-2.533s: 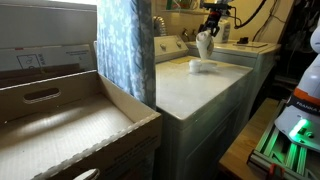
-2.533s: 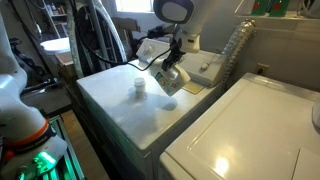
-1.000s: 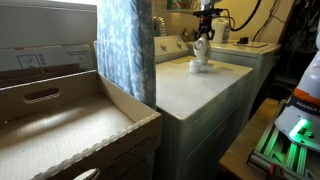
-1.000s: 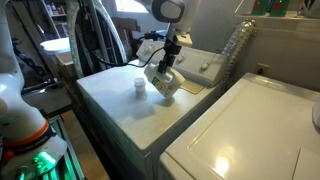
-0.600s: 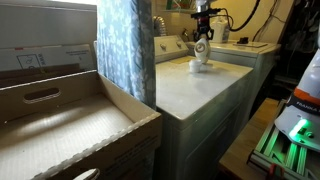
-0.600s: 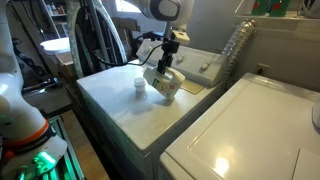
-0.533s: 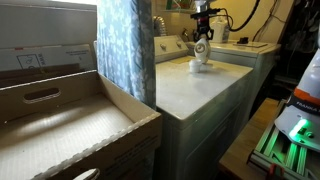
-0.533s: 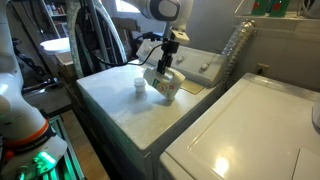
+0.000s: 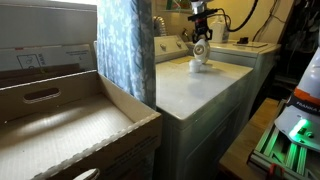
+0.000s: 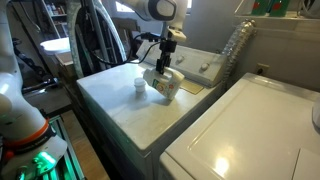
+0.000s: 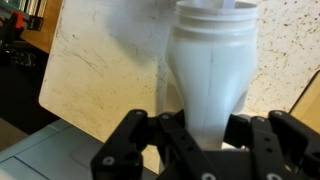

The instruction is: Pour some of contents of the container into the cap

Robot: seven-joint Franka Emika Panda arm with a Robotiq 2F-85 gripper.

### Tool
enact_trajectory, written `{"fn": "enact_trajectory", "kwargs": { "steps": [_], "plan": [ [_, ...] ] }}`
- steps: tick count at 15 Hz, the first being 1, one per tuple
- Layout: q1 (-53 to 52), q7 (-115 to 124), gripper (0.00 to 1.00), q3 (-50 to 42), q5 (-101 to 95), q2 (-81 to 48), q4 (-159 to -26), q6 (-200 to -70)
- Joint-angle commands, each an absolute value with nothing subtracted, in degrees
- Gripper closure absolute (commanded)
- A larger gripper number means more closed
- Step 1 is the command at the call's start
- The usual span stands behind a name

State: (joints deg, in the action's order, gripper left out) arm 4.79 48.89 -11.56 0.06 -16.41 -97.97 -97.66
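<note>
My gripper [image 10: 165, 68] is shut on the container [image 10: 163, 83], a small white bottle with a coloured label, and holds it tilted above the white speckled top. The cap [image 10: 138, 86], a short white round cup, stands on that top just beside the bottle. In an exterior view the gripper [image 9: 200, 38] hangs over the container [image 9: 201, 49], with the cap [image 9: 199, 66] right below it. The wrist view shows the container's [image 11: 212, 70] white body and open neck pointing away, clamped between my black fingers [image 11: 135, 140]. The cap is out of sight there.
The white speckled machine top [image 10: 115, 110] ends at a front edge away from the cap. A control box [image 10: 205, 68] and a ribbed hose [image 10: 235, 45] stand behind. A second white machine [image 10: 250, 135] sits alongside. A blue curtain [image 9: 125, 50] and cardboard box [image 9: 60, 120] fill the foreground.
The gripper has lowered the bottle a little and now holds it close beside the cap. The cap has not moved.
</note>
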Motion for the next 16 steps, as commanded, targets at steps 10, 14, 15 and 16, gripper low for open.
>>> {"fn": "enact_trajectory", "kwargs": {
  "steps": [10,14,15,16],
  "plan": [
    [3.4,51.4,1.00,-10.3,-5.4,-14.3,-99.3,-97.5],
    [3.3,51.4,1.00,-10.2,-5.7,-14.2,-99.4,-97.5],
    [3.3,51.4,1.00,-10.1,-5.8,-14.2,-99.4,-97.5],
    [3.2,51.4,1.00,-10.1,-5.8,-14.1,-99.5,-97.5]
  ]
}}
